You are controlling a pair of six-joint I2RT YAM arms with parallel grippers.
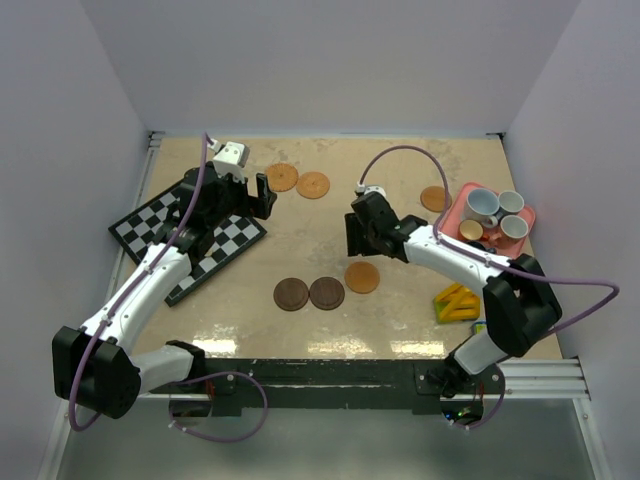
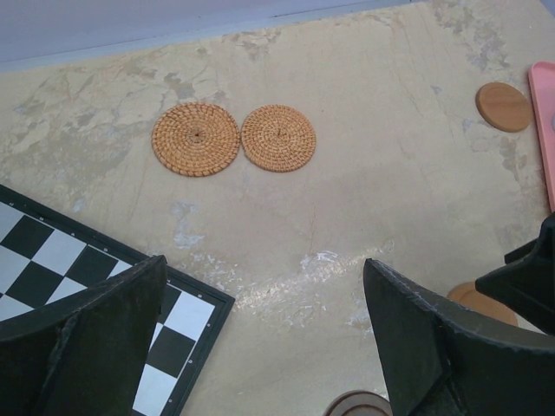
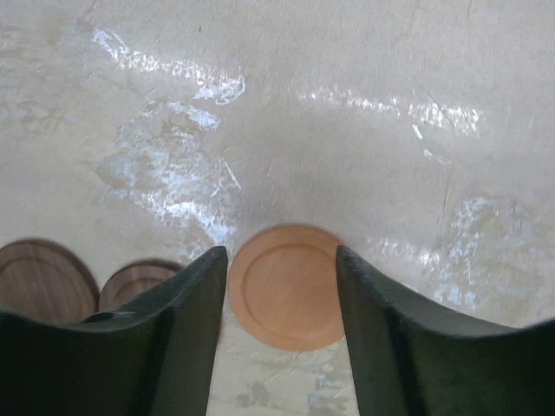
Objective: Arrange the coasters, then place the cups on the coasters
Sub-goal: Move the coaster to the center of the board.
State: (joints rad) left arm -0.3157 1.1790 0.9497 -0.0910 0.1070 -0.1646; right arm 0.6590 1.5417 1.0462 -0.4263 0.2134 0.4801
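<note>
Hovering over a smooth tan coaster (image 3: pixel 284 290) with the right gripper (image 3: pixel 282 251), jaws parted, not yet down around its rim. Pad contact with that rim: none yet, so no grasp claimed. Lying flat on the table (image 1: pixel 400 330), well left of the pink tray (image 1: pixel 527 214) and nearer the arm bases than the tray. Left gripper (image 2: pixel 264 269) spread fully wide, grasping nothing, hanging far left of the tray.

Handling, by judgement:
- Probably a stiff, light wooden disc, thin, with a shallow raised lip and very little edge to pinch.
- Best taken across the full diameter, pads low against the tabletop.
- Likely to skate on the glossy surface under an uneven squeeze.
- Not fragile, so tolerant of a firm clamp.

From the top external view:
- cups (image 1: pixel 497 213) crowded on the tray, none yet on a coaster
- dark brown pair (image 1: pixel 291 294) side by side, just left of the disc under the right gripper
- second tan coaster (image 1: pixel 433 198) just beside the tray's left edge

Only from the right wrist: the fit of the finger gap to the disc, and its lip.

Only from the left wrist: the basket-like texture of the woven pair (image 2: pixel 196 139), touching each other, far left of the tray toward the back wall. Probably rougher and easier to hold than the smooth discs.
</note>
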